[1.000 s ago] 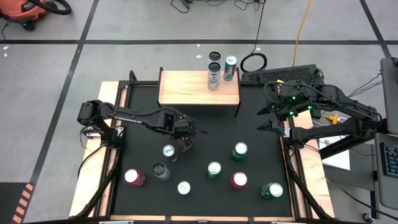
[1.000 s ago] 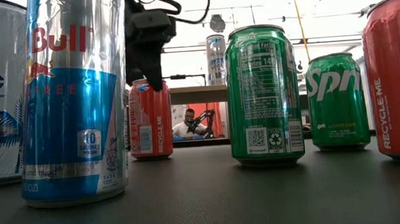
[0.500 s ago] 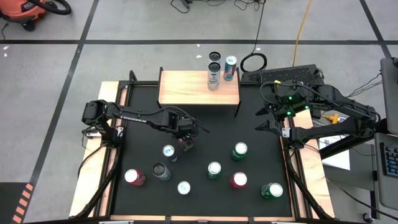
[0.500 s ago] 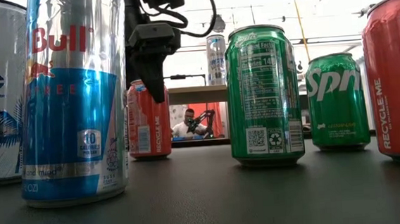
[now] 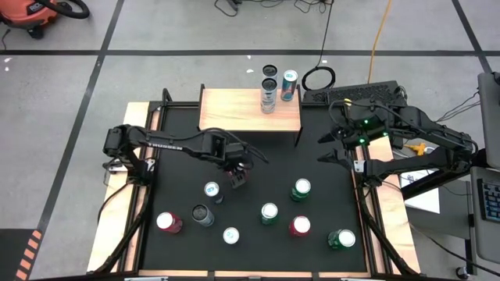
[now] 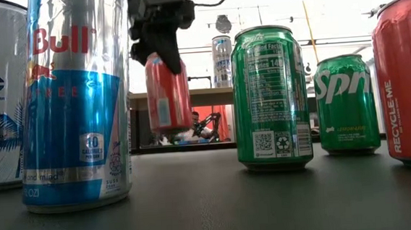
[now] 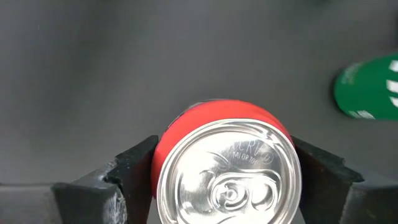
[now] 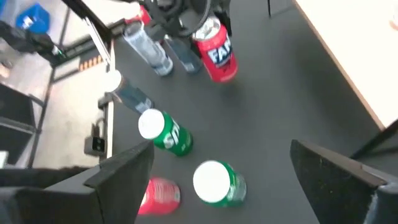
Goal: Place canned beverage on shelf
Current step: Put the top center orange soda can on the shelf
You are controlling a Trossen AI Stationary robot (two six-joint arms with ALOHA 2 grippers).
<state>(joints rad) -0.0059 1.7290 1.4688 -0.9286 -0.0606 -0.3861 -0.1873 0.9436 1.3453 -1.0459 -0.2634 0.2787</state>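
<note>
My left gripper [image 5: 237,173] is shut on a red canned beverage [image 6: 168,96] over the middle of the black table [image 5: 312,168]. In the low view the can hangs clear of the table. The shelf [image 5: 234,111], a light-wood board on thin black legs, stands at the table's far edge, with other cans [image 5: 269,95] at its far right part. My right gripper [image 5: 332,148] hangs open at the table's right side, high up, with nothing between its fingers; its wrist view shows the red can [image 8: 216,48] far off. My left gripper pinches the red can's round wall just under its top rim [image 7: 163,144], one finger [image 7: 134,165] on each of two opposite sides. The fingers come from above, slanting down. The can is lifted clear of the table and hangs tilted below them, silver top up.
Several cans stand on the near half of the table: a blue-silver one [image 5: 212,190] just beside the held can, a dark one [image 5: 202,215], green ones [image 5: 301,189] [image 5: 269,212], red ones [image 5: 300,226] [image 5: 167,222]. Bare table lies between the gripper and the shelf.
My left gripper has taken hold of the red can, which stood on the table, and has gone up and a little toward the far edge with it. The can is now lifted clear and tipped.
</note>
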